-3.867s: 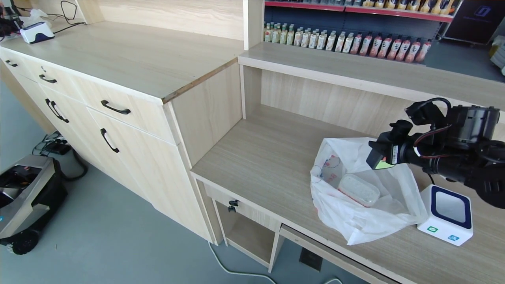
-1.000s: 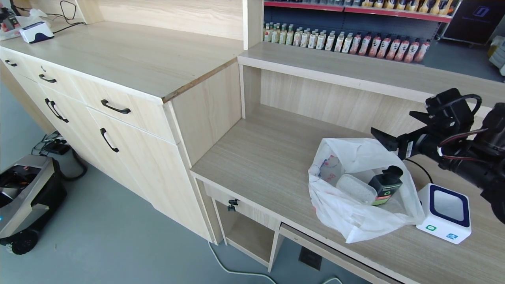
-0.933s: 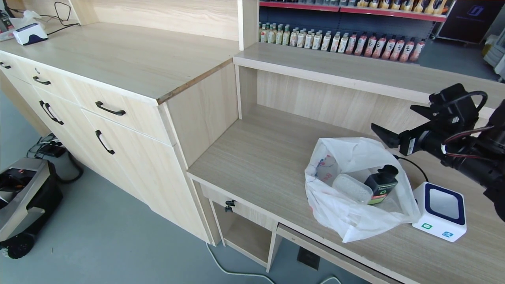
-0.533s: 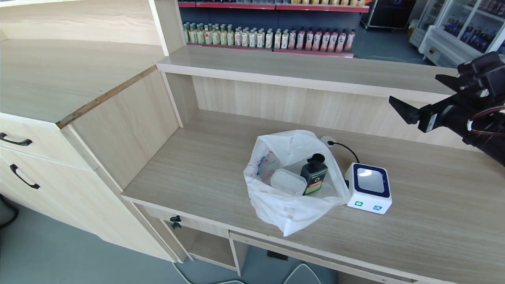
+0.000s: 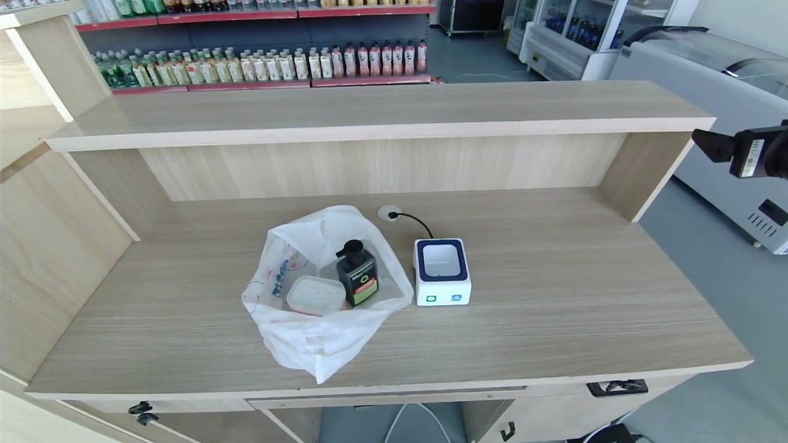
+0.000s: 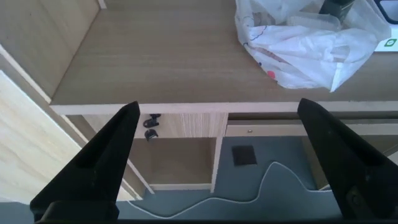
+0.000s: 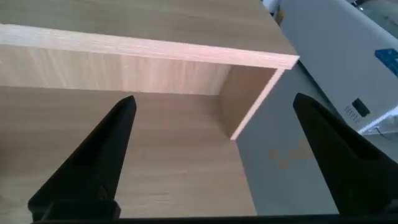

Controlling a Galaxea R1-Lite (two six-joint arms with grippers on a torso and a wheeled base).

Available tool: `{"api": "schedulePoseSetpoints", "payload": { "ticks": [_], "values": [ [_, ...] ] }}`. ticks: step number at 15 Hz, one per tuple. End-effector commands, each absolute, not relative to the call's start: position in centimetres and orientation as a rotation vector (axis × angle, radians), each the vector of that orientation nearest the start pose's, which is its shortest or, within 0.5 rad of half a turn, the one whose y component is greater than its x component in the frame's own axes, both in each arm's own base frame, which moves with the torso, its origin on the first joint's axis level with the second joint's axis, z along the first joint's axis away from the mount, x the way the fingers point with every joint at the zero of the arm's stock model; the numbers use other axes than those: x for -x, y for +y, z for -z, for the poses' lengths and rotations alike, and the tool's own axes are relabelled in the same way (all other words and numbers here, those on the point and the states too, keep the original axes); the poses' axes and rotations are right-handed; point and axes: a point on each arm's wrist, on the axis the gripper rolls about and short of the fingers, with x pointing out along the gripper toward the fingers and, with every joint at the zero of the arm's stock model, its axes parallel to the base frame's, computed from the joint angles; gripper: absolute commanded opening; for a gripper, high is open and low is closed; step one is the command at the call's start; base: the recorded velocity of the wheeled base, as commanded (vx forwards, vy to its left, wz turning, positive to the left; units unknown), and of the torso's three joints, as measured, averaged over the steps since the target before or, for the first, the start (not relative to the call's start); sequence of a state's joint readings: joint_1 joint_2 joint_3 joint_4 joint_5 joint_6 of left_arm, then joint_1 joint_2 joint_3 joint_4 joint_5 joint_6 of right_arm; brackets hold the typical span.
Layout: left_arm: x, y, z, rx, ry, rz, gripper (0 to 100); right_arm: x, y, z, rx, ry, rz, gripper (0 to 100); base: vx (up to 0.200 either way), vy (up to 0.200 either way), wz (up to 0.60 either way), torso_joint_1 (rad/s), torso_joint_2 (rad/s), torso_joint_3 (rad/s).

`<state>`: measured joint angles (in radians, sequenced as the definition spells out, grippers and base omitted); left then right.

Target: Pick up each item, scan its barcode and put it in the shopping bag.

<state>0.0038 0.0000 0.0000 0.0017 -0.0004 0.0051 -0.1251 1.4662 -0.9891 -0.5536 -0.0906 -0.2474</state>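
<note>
White bag [image 5: 314,344] is lying on the counter [image 5: 554,295], holding a black bottle [image 5: 358,282] and a tub [image 5: 316,295] (side by side); the scanner [image 5: 441,271] is sitting just beside it; the left gripper [image 6: 219,104] and the right gripper [image 7: 214,99] are both gaping, gripping nothing.

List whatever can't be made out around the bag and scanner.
- Head view: anything beneath the black bottle and white container, hidden by them and the shopping bag folds.
- Head view: right gripper, cut off by the frame edge.
- Left wrist view: scanner, cut off at the corner.
</note>
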Motion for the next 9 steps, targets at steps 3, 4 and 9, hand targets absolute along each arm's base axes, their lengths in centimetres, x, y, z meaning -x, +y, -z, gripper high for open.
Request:
{"api": "schedulePoseSetpoints", "payload": {
  "ticks": [3, 4, 9],
  "values": [
    [2.3, 0.0, -7.5, -0.005, 0.002, -0.005, 100, -17.8, -6.1, -24.3, 0.142, 0.201, 0.505, 100, 0.0, 0.0, 0.0, 0.0, 0.0, 0.0],
    [2.3, 0.0, -7.5, -0.006, 0.002, -0.005, 100, -15.4, -5.0, -22.2, 0.098, 0.226, 0.487, 100, 0.0, 0.0, 0.0, 0.0, 0.0, 0.0],
    [2.3, 0.0, -7.5, -0.005, 0.002, -0.005, 100, -3.8, -0.9, -10.7, 0.061, 0.272, 0.314, 100, 0.0, 0.0, 0.0, 0.0, 0.0, 0.0]
  ]
}}
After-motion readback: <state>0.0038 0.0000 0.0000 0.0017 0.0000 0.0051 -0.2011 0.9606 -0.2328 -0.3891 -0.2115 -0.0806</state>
